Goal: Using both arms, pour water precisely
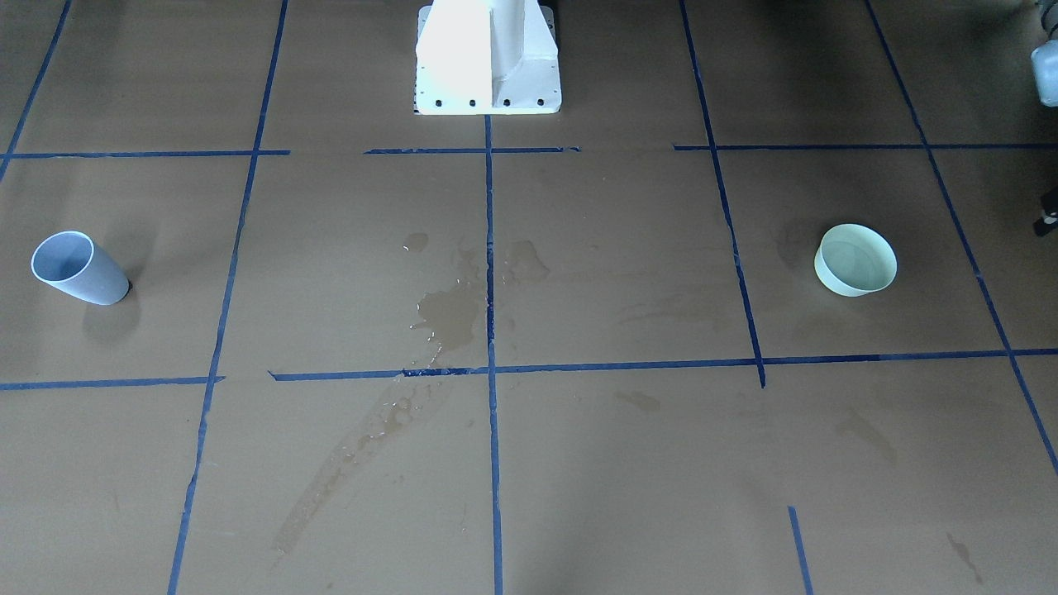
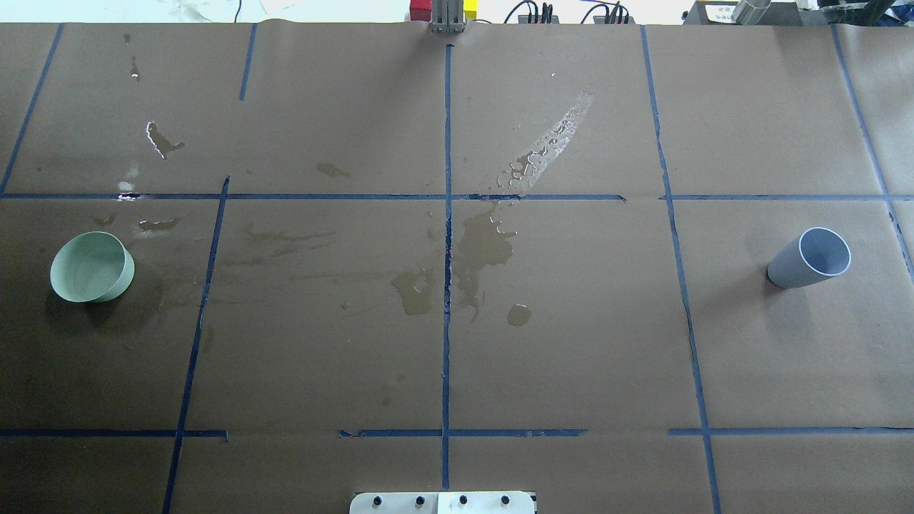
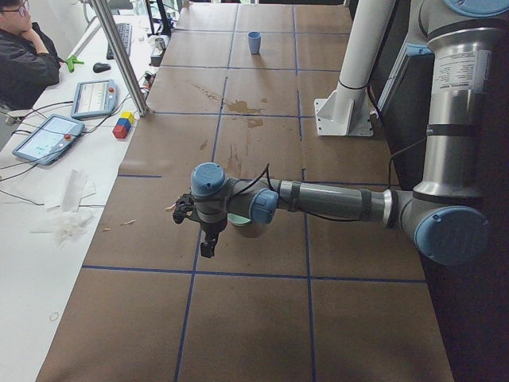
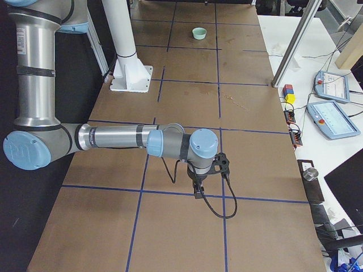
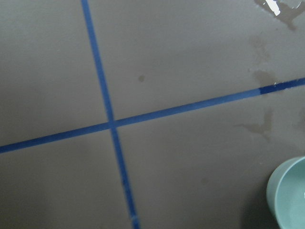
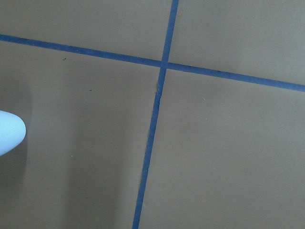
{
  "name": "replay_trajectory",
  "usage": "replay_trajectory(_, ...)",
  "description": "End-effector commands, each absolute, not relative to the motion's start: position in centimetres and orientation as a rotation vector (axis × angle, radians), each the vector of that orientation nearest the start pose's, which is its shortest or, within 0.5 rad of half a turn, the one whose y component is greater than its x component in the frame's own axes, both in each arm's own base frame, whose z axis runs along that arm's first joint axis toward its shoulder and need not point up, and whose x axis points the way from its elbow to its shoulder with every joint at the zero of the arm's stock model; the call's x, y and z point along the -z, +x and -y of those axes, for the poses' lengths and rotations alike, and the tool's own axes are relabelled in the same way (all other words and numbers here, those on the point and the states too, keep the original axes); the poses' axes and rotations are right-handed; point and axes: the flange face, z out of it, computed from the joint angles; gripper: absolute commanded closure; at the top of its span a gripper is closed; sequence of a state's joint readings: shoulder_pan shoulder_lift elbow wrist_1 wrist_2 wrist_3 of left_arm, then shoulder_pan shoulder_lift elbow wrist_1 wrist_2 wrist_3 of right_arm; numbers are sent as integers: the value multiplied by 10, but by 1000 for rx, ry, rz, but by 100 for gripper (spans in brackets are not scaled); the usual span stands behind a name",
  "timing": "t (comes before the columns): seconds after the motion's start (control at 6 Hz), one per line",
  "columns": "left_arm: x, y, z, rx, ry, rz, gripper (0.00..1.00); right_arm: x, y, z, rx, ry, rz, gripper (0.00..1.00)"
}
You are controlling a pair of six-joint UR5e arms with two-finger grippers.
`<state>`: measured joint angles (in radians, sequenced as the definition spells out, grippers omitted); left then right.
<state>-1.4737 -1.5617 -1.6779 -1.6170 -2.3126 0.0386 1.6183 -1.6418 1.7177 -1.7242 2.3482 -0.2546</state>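
Water cannot be made out for certain in either vessel.

The left arm (image 3: 334, 200) holds its forearm about level, its long axis running out from the robot's side across the table. The left gripper (image 3: 207, 250) hangs from the wrist pointing straight down at the brown paper (image 2: 321, 343). It shows only in the side view, and its fingers are apart. It is near the pale green bowl (image 2: 123, 277), not over it. The left wrist view catches only the bowl's edge in its lower right corner.

The right arm (image 4: 113, 137) mirrors this at the other end, forearm level and reaching outward. The right gripper (image 4: 197, 194) also points down, and its fingers are apart too. A pale blurred shape at the left edge of the right wrist view may be the grey-blue cup (image 2: 785, 273).

The cup stands on its base, mouth up, on the robot's right. The bowl sits on the robot's left, well apart from it.

Between them, dark glossy spill patches (image 2: 485, 243) straddle the central blue tape line (image 2: 447, 343).
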Motion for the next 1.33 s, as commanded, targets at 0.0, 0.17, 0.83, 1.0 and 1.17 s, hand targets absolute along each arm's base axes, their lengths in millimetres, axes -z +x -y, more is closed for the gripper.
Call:
replay_trajectory(0.0, -621, -57, 488, -128, 65, -751, 0, -638, 85, 451, 164, 39, 780, 0)
replay_trajectory(0.17, -630, -59, 478, -125, 67, -739, 0, -639, 85, 451, 163, 36, 782, 0)
replay_trajectory(0.83, -628, -57, 472, -128, 71, -756, 0, -639, 85, 450, 163, 36, 780, 0)
replay_trajectory(1.0, -632, -54, 471, -134, 62, -749, 0, -640, 85, 450, 162, 33, 780, 0)
replay_trajectory(1.17, -633, -53, 470, -134, 57, -754, 0, -640, 85, 450, 160, 33, 780, 0)
